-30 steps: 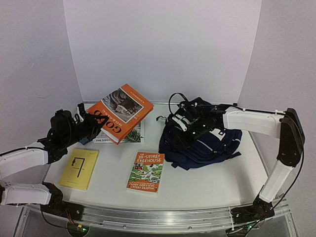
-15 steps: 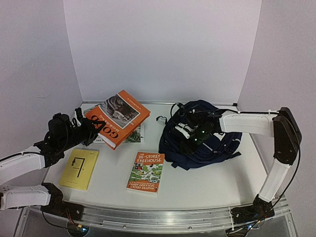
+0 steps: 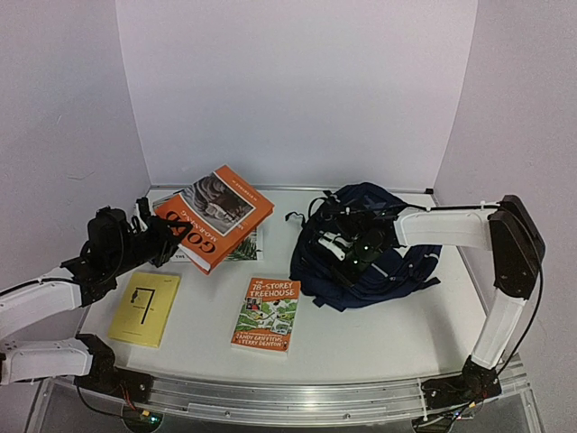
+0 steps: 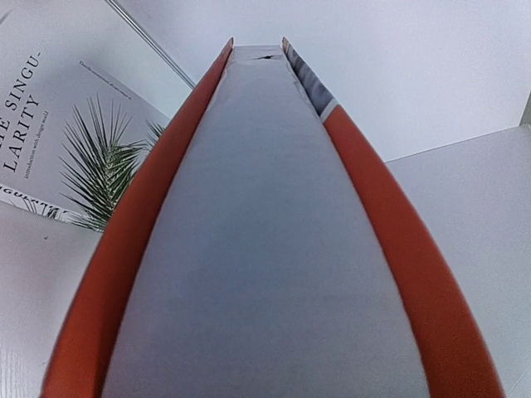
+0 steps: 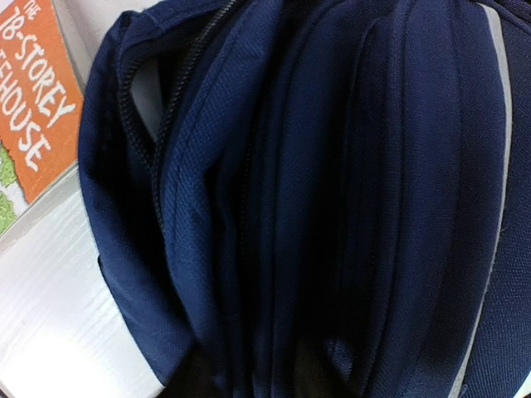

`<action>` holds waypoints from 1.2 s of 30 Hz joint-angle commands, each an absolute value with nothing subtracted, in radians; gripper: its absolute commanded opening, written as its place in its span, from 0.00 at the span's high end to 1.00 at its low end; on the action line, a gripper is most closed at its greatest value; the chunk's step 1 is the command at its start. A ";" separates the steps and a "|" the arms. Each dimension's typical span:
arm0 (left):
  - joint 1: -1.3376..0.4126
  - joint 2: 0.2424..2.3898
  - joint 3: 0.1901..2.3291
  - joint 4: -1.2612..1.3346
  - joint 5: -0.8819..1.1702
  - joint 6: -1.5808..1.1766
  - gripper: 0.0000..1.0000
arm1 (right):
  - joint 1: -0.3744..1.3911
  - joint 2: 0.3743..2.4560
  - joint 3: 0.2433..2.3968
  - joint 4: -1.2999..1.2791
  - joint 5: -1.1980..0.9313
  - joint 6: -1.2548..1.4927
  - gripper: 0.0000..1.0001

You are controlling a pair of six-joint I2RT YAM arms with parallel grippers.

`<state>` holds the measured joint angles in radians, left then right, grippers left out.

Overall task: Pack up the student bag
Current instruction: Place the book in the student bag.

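The student bag (image 3: pixel 379 253), a dark navy backpack, lies at the right of the table. My right gripper (image 3: pixel 347 248) sits on its left part. In the right wrist view bunched navy fabric (image 5: pixel 332 207) fills the frame and gathers toward the jaws, with an open zip (image 5: pixel 137 124) at the left; the fingers are hidden. My left gripper (image 3: pixel 169 236) is shut on the near left end of an orange book (image 3: pixel 216 216), which is tilted up. In the left wrist view its page edge (image 4: pixel 265 249) runs away from me between the orange covers (image 4: pixel 124 274).
A white book with a palm leaf (image 3: pixel 245 245) lies under the orange one and also shows in the left wrist view (image 4: pixel 75 141). A yellow book (image 3: pixel 146 308) lies at front left. The orange "78-Storey Treehouse" book (image 3: pixel 267 313) lies at front centre, beside the bag (image 5: pixel 33 99).
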<state>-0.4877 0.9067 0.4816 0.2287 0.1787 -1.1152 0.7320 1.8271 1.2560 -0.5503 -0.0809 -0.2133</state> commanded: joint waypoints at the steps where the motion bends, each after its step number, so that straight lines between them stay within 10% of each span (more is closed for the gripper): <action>1: -0.481 0.867 0.476 0.259 0.172 -1.101 0.97 | 0.735 1.818 1.286 -0.572 -0.016 -0.223 0.81; 5: -0.480 0.855 0.471 0.243 0.186 -1.095 0.97 | 0.735 1.778 1.332 -0.592 -0.016 -0.223 1.00; 36: -0.523 1.356 0.506 0.846 0.615 -1.288 1.00 | 0.600 1.700 1.747 -0.600 -0.158 -0.189 1.00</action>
<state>-0.5050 1.2468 0.4576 0.5957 0.6007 -1.1992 0.5995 1.7256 1.6607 -0.7074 -0.0943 -0.1989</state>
